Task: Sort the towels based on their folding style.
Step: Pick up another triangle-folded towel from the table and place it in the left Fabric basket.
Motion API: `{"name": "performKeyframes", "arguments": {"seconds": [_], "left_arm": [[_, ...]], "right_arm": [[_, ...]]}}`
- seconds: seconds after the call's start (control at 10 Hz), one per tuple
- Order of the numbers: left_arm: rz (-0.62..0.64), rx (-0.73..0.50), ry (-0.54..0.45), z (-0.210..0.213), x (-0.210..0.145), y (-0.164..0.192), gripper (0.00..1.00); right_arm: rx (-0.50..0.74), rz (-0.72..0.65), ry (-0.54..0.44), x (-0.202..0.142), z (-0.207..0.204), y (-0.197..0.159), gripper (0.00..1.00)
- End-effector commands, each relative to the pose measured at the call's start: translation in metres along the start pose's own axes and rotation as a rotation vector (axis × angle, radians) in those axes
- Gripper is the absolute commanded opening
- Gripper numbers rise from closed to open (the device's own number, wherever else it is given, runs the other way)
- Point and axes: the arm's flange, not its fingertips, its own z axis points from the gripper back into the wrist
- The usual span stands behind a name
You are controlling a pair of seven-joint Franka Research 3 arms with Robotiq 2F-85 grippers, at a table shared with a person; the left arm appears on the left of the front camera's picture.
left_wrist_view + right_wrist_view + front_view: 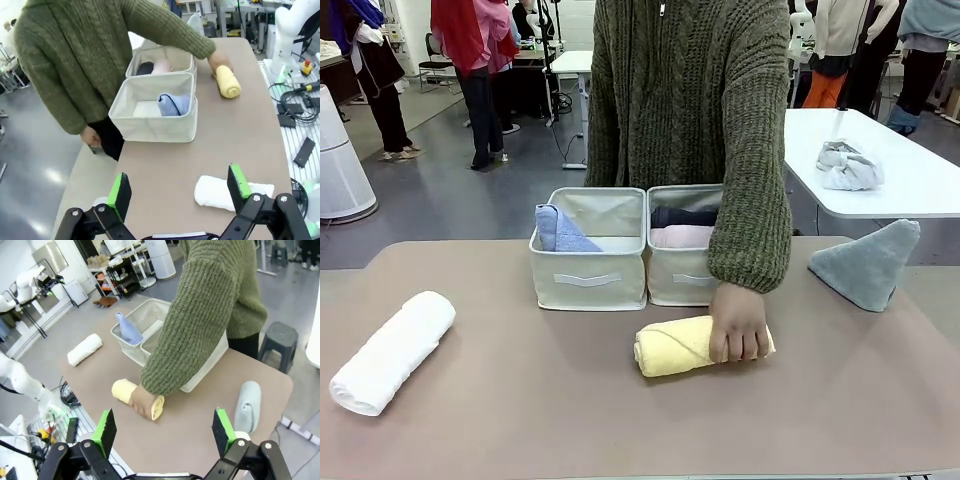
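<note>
Nearest us, our left gripper (179, 187) hangs spread and empty above the white roll (392, 350), which lies unsorted at the table's left end. At mid-table two bins touch. The left bin (587, 282) holds the light blue cone (560, 232), and the right bin (678, 285) holds the dark grey roll (682, 216) and the pink roll (682, 237), so we judge one fold per bin. The person's hand (738, 322) grips the yellow roll (675, 347) just before the right bin, likely bound there. The grey-teal cone (868, 262) stands far right. Our right gripper (164, 427) is spread too, holding nothing.
</note>
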Motion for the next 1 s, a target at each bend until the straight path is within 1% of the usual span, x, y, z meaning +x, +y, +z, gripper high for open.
{"name": "performKeyframes", "arguments": {"seconds": [0.0, 0.2, 0.3, 0.5, 0.6, 0.7, 0.9], "left_arm": [[0.057, 0.006, 0.021, 0.008, -0.025, 0.007, 1.0], [0.132, 0.027, 0.061, 0.022, -0.055, -0.003, 1.0], [0.147, 0.027, 0.071, 0.027, -0.06, -0.004, 1.0], [0.15, 0.045, 0.099, 0.032, -0.059, -0.012, 1.0], [0.154, 0.061, 0.128, 0.028, -0.055, -0.009, 1.0], [0.144, 0.034, 0.067, 0.035, -0.069, -0.009, 1.0], [0.144, 0.034, 0.067, 0.035, -0.069, -0.009, 1.0]], "right_arm": [[0.01, 0.002, 0.0, 0.001, -0.001, 0.0, 1.0], [0.01, 0.002, 0.0, 0.001, -0.001, 0.0, 1.0], [0.01, 0.002, 0.0, 0.001, -0.001, 0.0, 1.0], [0.01, 0.002, 0.0, 0.001, -0.001, 0.0, 1.0], [0.01, 0.002, 0.0, 0.001, -0.001, 0.0, 1.0], [0.01, 0.002, 0.0, 0.001, -0.001, 0.0, 1.0], [0.01, 0.002, 0.0, 0.001, -0.001, 0.0, 1.0]]}}
